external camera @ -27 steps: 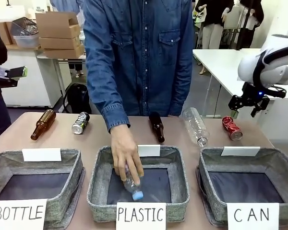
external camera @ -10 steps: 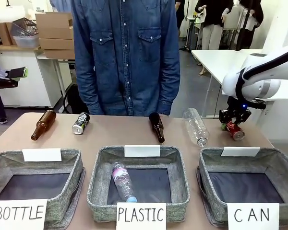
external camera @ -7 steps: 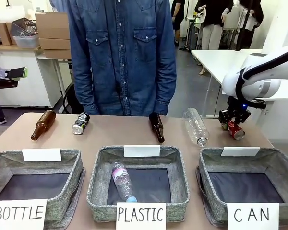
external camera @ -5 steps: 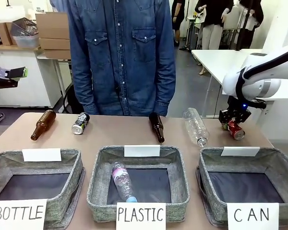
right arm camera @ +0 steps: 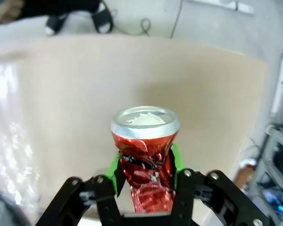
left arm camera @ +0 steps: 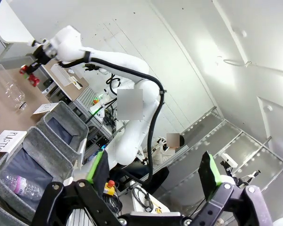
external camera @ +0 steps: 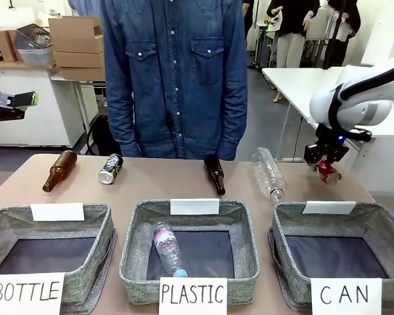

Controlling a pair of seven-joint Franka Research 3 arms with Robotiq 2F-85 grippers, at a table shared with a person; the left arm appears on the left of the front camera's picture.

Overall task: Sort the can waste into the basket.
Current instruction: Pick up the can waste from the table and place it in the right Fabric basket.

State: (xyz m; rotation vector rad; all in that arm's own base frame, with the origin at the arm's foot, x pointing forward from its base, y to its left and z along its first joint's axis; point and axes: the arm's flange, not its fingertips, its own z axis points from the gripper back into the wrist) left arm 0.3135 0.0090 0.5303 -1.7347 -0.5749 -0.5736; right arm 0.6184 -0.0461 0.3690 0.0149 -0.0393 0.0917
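Front view: the red can (external camera: 329, 172) now hangs clear of the bench (external camera: 164, 187), lifted by the right gripper (external camera: 326, 161) from where it lay on the wood half a second earlier. It is held over the bench's far right corner, beyond the grey basket (external camera: 374, 211) signed "CAN". The black and silver can (external camera: 110, 168) has not moved and lies on its side at the far left, beside a brown bottle (external camera: 59, 170). A person in a denim shirt (external camera: 177, 72) stands across the bench. A second brown bottle (external camera: 215, 174) and a clear plastic bottle (external camera: 267, 172) lie along the far edge. Cardboard boxes (external camera: 82, 46) and a white table (external camera: 302, 85) fill the room behind. Right wrist view: the green pads (right arm camera: 117, 172) clamp the dented red can, its silver-rimmed end turned up toward the camera. Left wrist view: the left gripper (left arm camera: 154, 169) is spread wide with nothing between its fingers.
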